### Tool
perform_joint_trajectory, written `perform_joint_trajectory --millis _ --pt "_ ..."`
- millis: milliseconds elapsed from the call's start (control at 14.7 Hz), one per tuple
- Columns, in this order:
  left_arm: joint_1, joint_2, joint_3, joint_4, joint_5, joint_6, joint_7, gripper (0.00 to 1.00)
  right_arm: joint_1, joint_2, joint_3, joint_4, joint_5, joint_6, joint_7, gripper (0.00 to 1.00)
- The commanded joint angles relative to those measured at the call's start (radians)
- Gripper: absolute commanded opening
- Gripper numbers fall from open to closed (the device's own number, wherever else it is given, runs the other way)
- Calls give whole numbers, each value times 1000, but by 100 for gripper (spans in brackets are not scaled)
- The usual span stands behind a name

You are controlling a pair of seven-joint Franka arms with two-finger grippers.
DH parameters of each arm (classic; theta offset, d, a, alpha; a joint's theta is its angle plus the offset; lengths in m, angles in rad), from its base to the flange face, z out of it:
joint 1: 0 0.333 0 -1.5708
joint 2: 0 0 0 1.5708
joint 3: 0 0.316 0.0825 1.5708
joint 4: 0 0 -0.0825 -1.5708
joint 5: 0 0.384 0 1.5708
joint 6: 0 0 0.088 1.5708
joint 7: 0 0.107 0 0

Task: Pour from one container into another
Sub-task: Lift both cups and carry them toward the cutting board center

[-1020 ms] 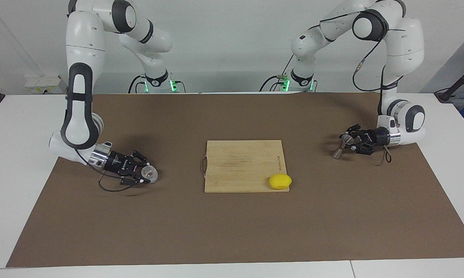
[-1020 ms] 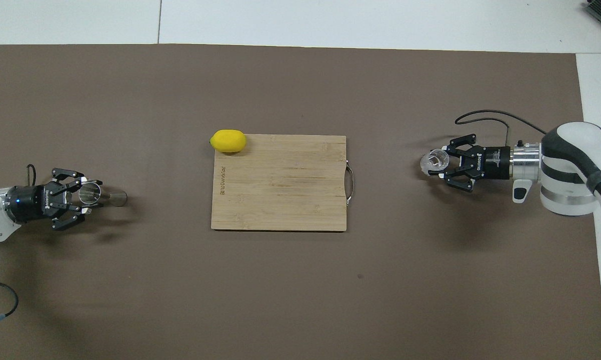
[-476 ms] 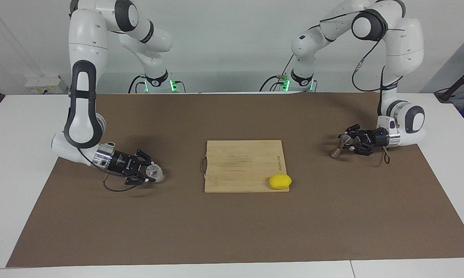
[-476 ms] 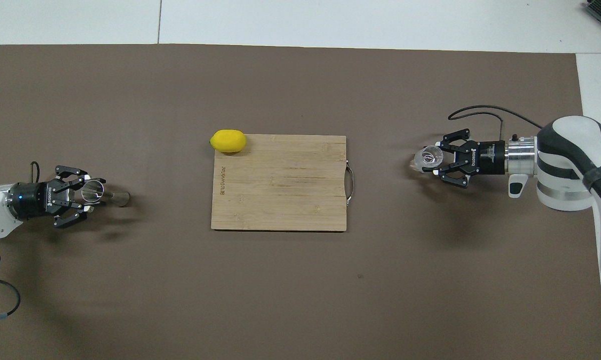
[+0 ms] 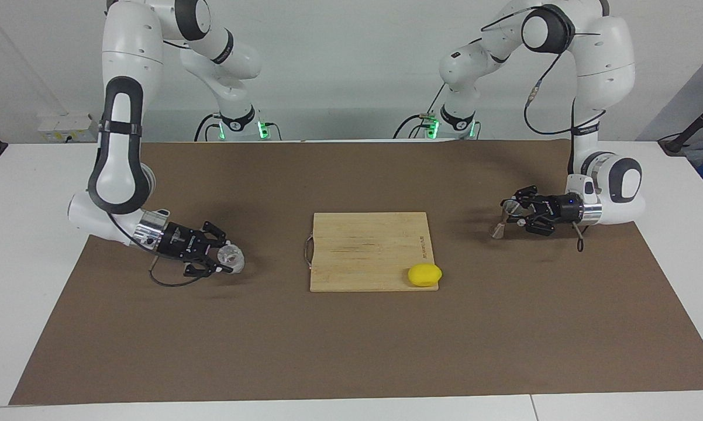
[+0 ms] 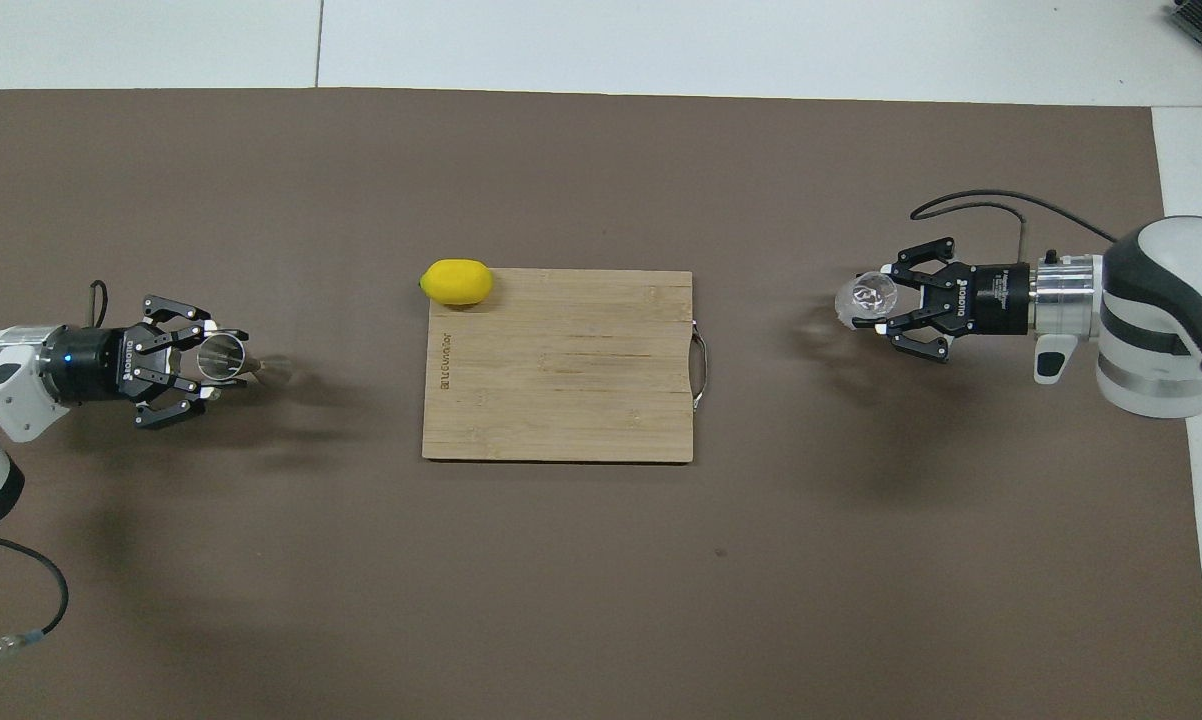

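In the facing view, the clear glass tumbler point(image 5: 231, 257) is seen clamped in the right gripper point(image 5: 220, 259) above the brown mat point(image 5: 351, 351), toward the right arm's end of the table. The steel jigger point(image 5: 502, 221) is held tilted in the closed left gripper point(image 5: 514, 214) near the left arm's end.

In the overhead view, the wooden cutting board point(image 6: 558, 365) is shown at the mat's middle, with a lemon point(image 6: 456, 282) at its corner
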Motion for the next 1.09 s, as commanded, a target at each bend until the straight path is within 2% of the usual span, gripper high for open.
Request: perform_joint_trajectory --millis 0,408,544,1020 --pt "-76 -68 14 -82 -84 34 -12 35 17 -62 9 -6 -5 -13 27 0" --pt "-278 -134 12 -192 -287 174 -11 35 69 -162 9 -18 -14 -38 115 0" --pt "-343 -163 12 -234 -359 229 -11 35 95 -168 9 -18 -43 -48 152 0" --pt "-578 -174 11 -251 -621 473 14 35 120 -184 9 -18 -60 -120 170 0"
